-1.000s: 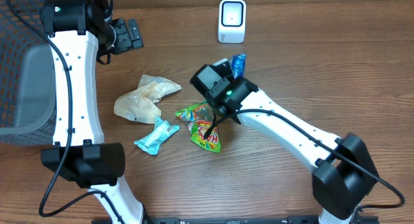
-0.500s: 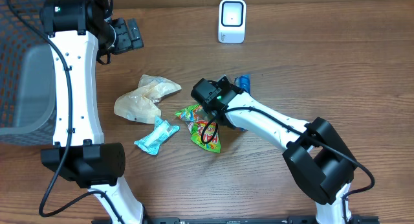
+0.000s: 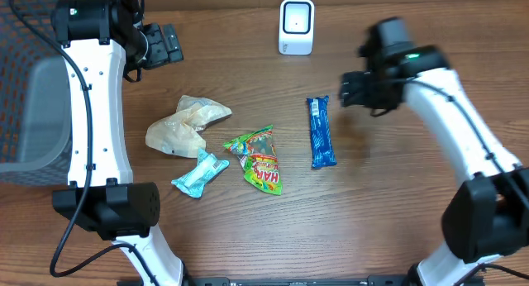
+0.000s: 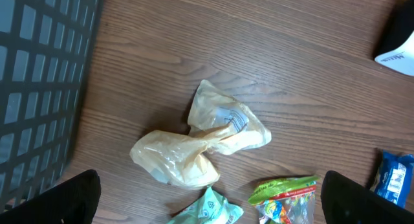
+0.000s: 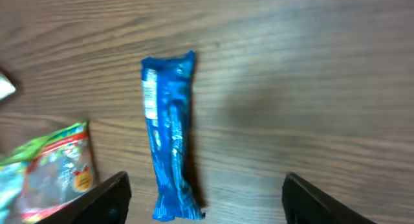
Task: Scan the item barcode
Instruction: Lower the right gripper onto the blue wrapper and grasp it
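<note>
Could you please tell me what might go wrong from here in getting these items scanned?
1. The blue wrapper lies flat on the table, apart from the scanner, and the right fingers are open with nothing held. Pinching so thin a packet off the surface may slip.
2. The green snack bag, teal packet and crumpled beige bag lie close together, so a grasp at one may shove or catch a neighbour.

A long blue plastic-wrapped bar (image 5: 169,133) lies flat on the brown wooden table (image 5: 291,88). The dark fingers of the right gripper (image 5: 206,180) stand wide apart at the bottom edge, holding nothing. A green and red crinkly snack bag (image 5: 48,166) sits just left of the bar.
</note>
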`<state>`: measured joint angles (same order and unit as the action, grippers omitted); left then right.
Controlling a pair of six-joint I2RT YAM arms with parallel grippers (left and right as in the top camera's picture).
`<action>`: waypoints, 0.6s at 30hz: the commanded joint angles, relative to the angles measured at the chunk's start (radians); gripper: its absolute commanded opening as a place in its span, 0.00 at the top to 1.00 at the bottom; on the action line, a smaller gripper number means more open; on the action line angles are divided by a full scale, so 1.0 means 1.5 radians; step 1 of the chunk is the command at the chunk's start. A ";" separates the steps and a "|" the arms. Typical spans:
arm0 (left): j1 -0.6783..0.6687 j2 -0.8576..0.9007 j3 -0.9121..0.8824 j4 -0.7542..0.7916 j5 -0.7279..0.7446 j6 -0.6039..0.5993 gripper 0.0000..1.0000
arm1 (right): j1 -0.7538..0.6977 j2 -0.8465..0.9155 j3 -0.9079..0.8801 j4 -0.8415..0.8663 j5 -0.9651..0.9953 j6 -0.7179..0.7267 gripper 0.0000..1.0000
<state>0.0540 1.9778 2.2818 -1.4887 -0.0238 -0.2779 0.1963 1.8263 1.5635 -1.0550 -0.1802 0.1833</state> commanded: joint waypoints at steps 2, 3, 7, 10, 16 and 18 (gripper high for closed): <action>-0.001 -0.002 -0.006 0.001 -0.006 0.006 0.00 | -0.062 0.016 -0.075 0.023 -0.260 -0.059 0.24; -0.001 -0.002 -0.006 0.001 -0.006 0.006 0.00 | -0.068 0.017 -0.097 0.039 -0.278 -0.065 0.24; -0.001 -0.002 -0.006 0.001 -0.006 0.006 0.00 | -0.075 0.019 -0.178 0.123 -0.325 -0.071 0.24; -0.001 -0.002 -0.006 0.001 -0.006 0.006 0.00 | -0.069 0.022 -0.232 0.196 -0.330 -0.071 0.24; -0.002 -0.002 -0.006 0.001 -0.006 0.006 0.00 | -0.066 0.023 -0.307 0.301 -0.360 -0.073 0.24; -0.001 -0.002 -0.006 0.001 -0.006 0.006 0.00 | -0.066 0.023 -0.332 0.346 -0.376 -0.073 0.25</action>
<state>0.0540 1.9778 2.2818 -1.4887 -0.0238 -0.2779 0.0933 1.8576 1.1069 -0.5945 -0.6785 0.0860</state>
